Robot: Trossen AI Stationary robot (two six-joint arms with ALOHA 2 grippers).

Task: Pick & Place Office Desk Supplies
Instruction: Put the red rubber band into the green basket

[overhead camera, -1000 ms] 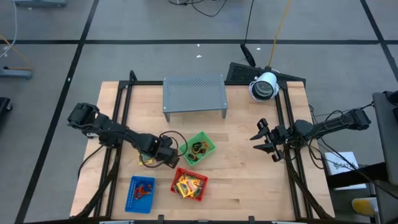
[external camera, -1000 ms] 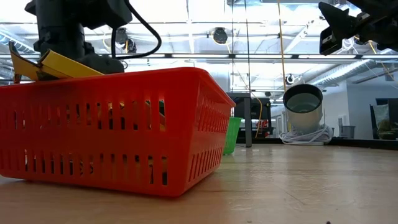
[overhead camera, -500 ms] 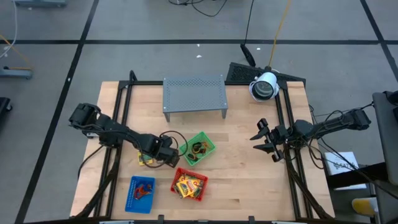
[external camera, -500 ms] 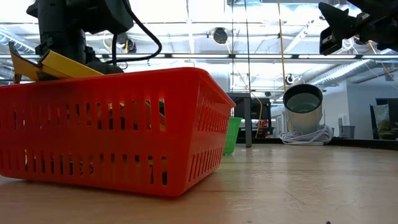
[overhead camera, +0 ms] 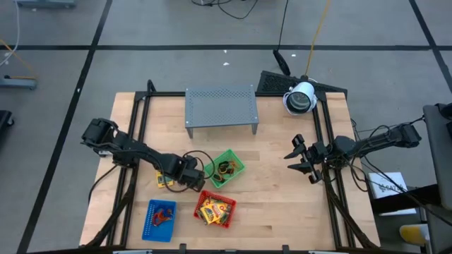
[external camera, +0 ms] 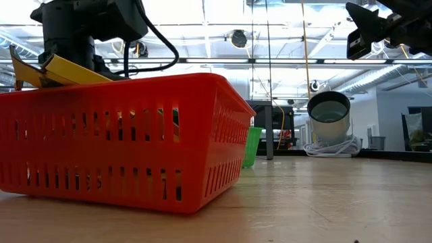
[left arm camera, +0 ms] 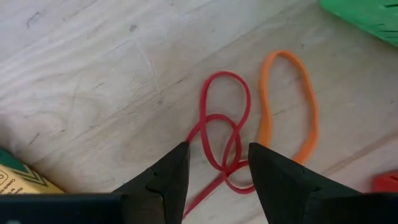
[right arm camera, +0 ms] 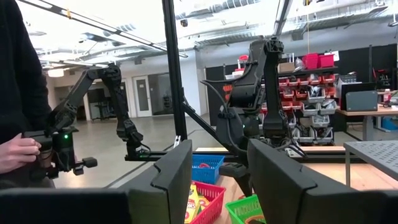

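Note:
On the wood lie a twisted red rubber band (left arm camera: pixel 224 134) and an orange rubber band (left arm camera: pixel 289 106). My left gripper (left arm camera: pixel 217 165) points straight down over the red band and is open, one finger on either side of its lower loops. In the high view it (overhead camera: pixel 187 175) stands between a yellow packet (overhead camera: pixel 165 181) and the green tray (overhead camera: pixel 237 159). A corner of the packet (left arm camera: pixel 18 180) shows beside the fingers. My right gripper (overhead camera: pixel 298 158) waits open, raised at the table's right side.
The red tray (overhead camera: pixel 220 195) with yellow packets is just near of my left gripper, with the blue tray (overhead camera: pixel 150 229) to its left. A grey perforated rack (overhead camera: pixel 219 107) stands at the far edge. A person (right arm camera: pixel 18 93) stands beyond the table's near side.

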